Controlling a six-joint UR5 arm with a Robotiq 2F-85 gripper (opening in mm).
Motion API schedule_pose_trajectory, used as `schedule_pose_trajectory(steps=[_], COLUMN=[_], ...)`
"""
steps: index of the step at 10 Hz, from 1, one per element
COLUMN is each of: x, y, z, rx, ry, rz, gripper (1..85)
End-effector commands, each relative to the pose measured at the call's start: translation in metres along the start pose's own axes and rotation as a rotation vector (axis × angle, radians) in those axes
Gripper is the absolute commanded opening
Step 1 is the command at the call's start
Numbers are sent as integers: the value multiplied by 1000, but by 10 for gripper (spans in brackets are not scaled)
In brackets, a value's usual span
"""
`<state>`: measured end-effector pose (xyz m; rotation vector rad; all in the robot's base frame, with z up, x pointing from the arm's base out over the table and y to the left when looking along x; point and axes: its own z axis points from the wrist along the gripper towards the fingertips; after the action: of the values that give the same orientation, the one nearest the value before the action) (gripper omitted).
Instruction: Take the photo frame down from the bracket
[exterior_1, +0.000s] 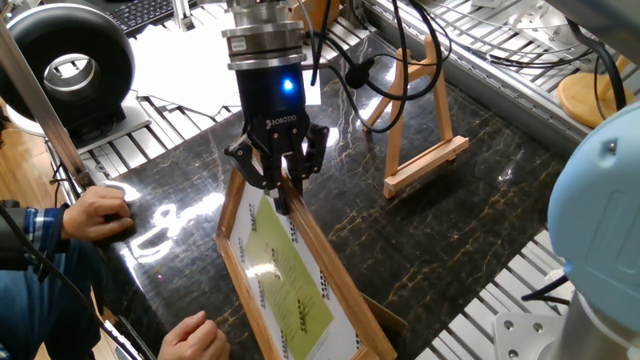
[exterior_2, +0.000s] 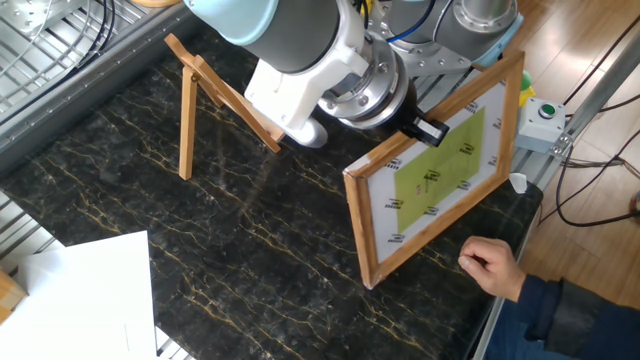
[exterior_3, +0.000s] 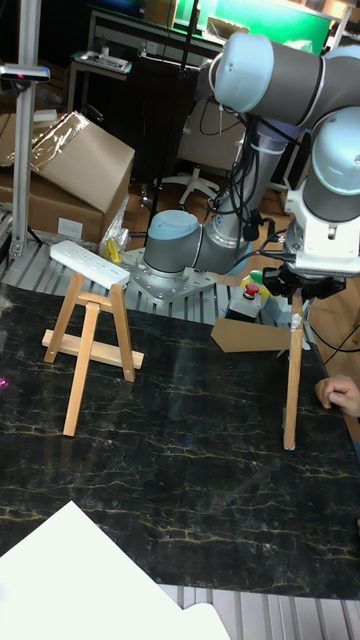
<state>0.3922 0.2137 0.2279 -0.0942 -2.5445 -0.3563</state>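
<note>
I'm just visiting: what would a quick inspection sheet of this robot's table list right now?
Surface: dark marbled table.
Job's things: frame off the bracket, standing on its lower edge, tilted.
Clutter: white paper at a table corner.
Grippers: gripper shut on the frame's top edge.
Cables: black cables hang behind the arm.
Surroundings: a person's hand beside the frame; button box off the table; cardboard box behind.

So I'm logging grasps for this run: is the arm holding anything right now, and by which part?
Yes. The gripper holds the photo frame by its top wooden edge, jaws closed across the rail, the frame's lower edge down near the table, away from the bracket.
</note>
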Motion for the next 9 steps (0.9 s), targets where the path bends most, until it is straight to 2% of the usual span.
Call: schedule_pose_trajectory(steps=[1, 4, 6, 9], x=[-2, -3, -2, -3], y=[1, 1, 4, 2], z=[0, 0, 0, 3], rx=[-5, -4, -19, -23], ry=[-12, -15, -11, -20], rz=[-30, -50, -58, -74], gripper=[157, 243, 343, 397])
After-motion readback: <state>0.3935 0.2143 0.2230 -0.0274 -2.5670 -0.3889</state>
